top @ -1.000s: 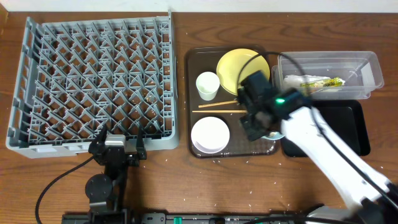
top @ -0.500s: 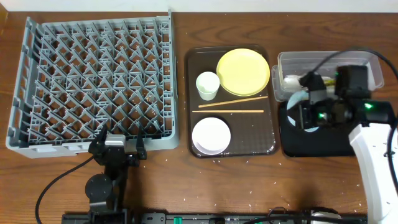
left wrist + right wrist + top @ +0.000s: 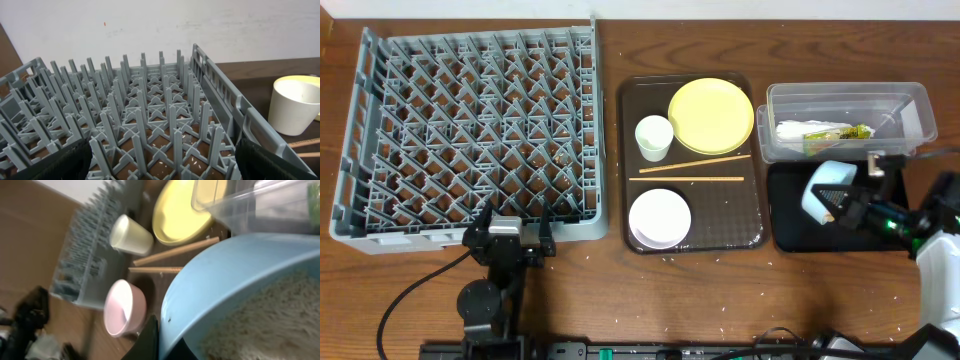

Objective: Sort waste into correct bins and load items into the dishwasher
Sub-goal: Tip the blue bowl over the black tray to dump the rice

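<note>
Right wrist view alone shows rice [image 3: 260, 325] in light blue bowl [image 3: 220, 280], right gripper [image 3: 845, 207] pinching its rim, overhead shows bowl tipped above black tray [image 3: 840, 238], mouth toward that gripper, chopsticks [image 3: 695, 172] lying left-right, left gripper [image 3: 515, 218] spread by rack [image 3: 470, 120]

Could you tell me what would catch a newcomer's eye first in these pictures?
A large grey rack fills the left of the table. On the right, the right gripper holds a light blue bowl with rice in it, tilted above the black tray. Between them a brown tray carries a yellow plate, a white cup, a pale pink bowl and chopsticks.
</note>
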Motion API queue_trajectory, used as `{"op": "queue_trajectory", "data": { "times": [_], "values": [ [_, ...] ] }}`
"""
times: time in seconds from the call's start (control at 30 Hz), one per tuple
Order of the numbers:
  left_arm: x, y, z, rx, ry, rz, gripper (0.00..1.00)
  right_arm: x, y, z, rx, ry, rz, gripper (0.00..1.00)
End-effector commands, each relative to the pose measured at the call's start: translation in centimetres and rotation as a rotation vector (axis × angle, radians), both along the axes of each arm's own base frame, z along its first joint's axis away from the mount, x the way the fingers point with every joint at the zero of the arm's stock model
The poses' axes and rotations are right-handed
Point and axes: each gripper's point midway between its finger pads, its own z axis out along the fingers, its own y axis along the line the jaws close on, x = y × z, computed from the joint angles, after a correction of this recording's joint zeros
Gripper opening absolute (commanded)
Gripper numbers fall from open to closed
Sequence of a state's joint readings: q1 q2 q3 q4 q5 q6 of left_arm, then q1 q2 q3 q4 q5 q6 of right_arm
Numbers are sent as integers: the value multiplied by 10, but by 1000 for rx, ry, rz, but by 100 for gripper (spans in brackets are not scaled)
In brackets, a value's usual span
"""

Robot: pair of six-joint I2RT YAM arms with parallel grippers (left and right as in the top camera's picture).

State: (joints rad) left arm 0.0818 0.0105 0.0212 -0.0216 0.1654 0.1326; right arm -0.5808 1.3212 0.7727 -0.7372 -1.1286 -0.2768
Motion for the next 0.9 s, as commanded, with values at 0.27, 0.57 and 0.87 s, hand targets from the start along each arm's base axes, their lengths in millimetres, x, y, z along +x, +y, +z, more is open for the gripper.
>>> {"op": "queue_trajectory", "data": {
  "times": [0.27, 0.57, 0.87],
  "values": [
    [-1, -3, -15, 8, 44, -16, 93, -8, -34, 27, 268, -171, -122, 1],
    [-1, -3, -15, 8, 44, -16, 93, -5, -48, 15, 389, -127, -163, 1],
    [-1, -3, -15, 8, 44, -16, 92, -7, -72, 10, 626, 41, -290, 1]
  ]
}}
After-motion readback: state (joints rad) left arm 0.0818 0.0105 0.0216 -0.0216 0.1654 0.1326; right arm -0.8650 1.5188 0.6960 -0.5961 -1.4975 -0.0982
